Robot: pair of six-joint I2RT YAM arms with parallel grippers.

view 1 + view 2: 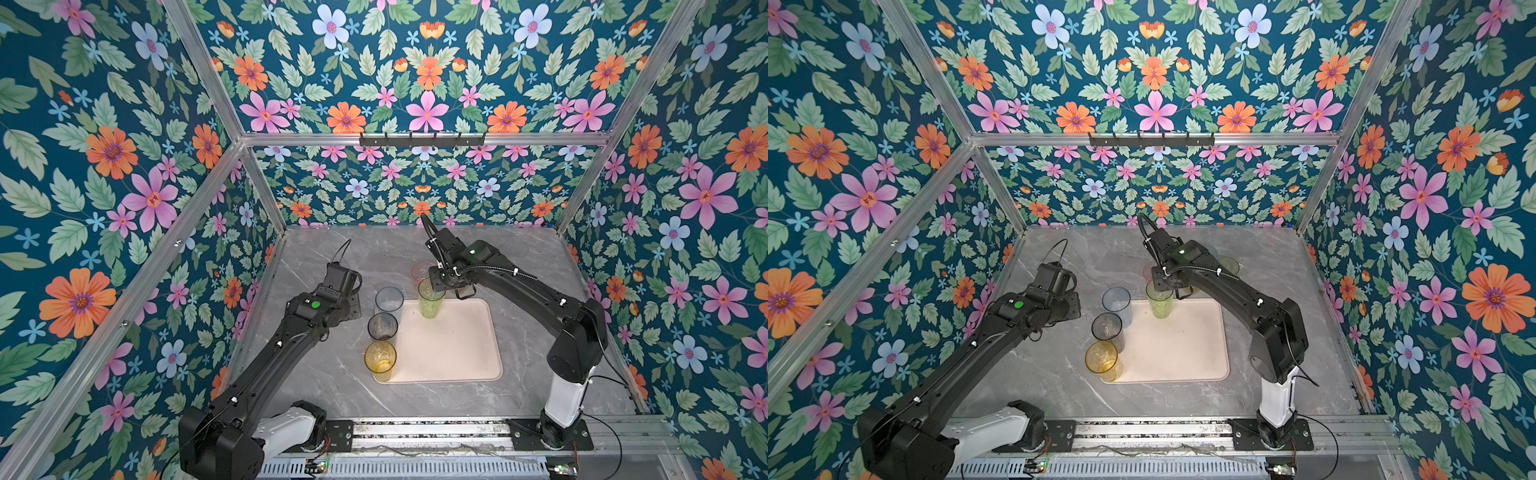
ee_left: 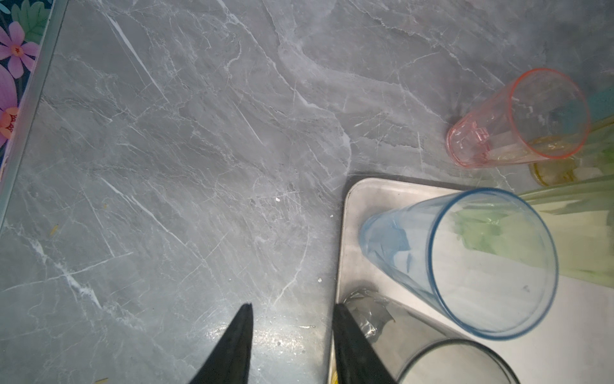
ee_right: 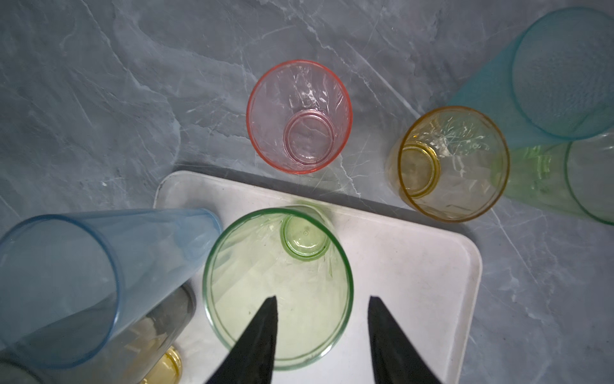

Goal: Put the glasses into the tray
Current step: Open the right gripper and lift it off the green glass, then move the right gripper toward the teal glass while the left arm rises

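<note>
Between the parted fingers [image 3: 259,339] of the right gripper [image 3: 323,299], the rim of a tall translucent green tapered tumbler [image 3: 265,259] is straddled without being pinched. One finger is seen over its mouth and one outside its wall, so this gripper is shown open. The tumbler stands upright on a flat pale pink-beige rectangular tray [image 3: 415,266], near a corner. Just beside it, toward the left gripper [image 2: 292,306], a tall pale blue tumbler [image 3: 66,282], a smoky grey tumbler [image 1: 382,326] and a tall amber tumbler [image 1: 380,358] are lined along the tray's edge. Beyond the right gripper's fingertips, off the tray on the grey marbled bench [image 3: 99,83], a short pink tumbler [image 3: 299,116], a short amber tumbler [image 3: 448,163], a teal tumbler [image 3: 498,86] and a pale green tumbler [image 3: 538,176] are seen. The left gripper is held open and empty above the bench, just beside the tray's rim.
</note>
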